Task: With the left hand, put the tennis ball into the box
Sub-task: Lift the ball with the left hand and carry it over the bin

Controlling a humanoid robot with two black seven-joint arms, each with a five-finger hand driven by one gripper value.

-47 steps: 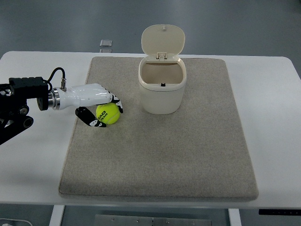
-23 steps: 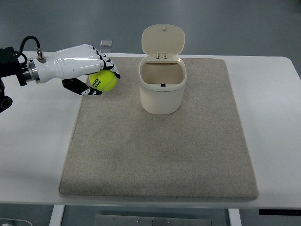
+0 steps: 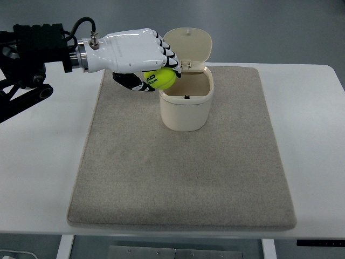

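Since the earlier frames, the tennis ball (image 3: pixel 161 80) has travelled from the left part of the mat up and across to the box, carried all the way by the left robot hand (image 3: pixel 141 52). It now hangs in the air at the box's left rim, partly over the opening and not yet clear of the wall. The white fingers (image 3: pixel 166 51) curl over its top and the dark thumb side cups it from below, so the grasp is still firm.

Just beside it, the cream box (image 3: pixel 186 102) stands upright on the grey mat (image 3: pixel 183 172) with its lid (image 3: pixel 188 46) flipped back and its inside showing nothing in it. The mat lies on the white worktop (image 3: pixel 43 162). The right arm is out of view.

By my judgement, pickup and most of the carry are done. What remains is a short shift to centre the ball over the opening, then the release.
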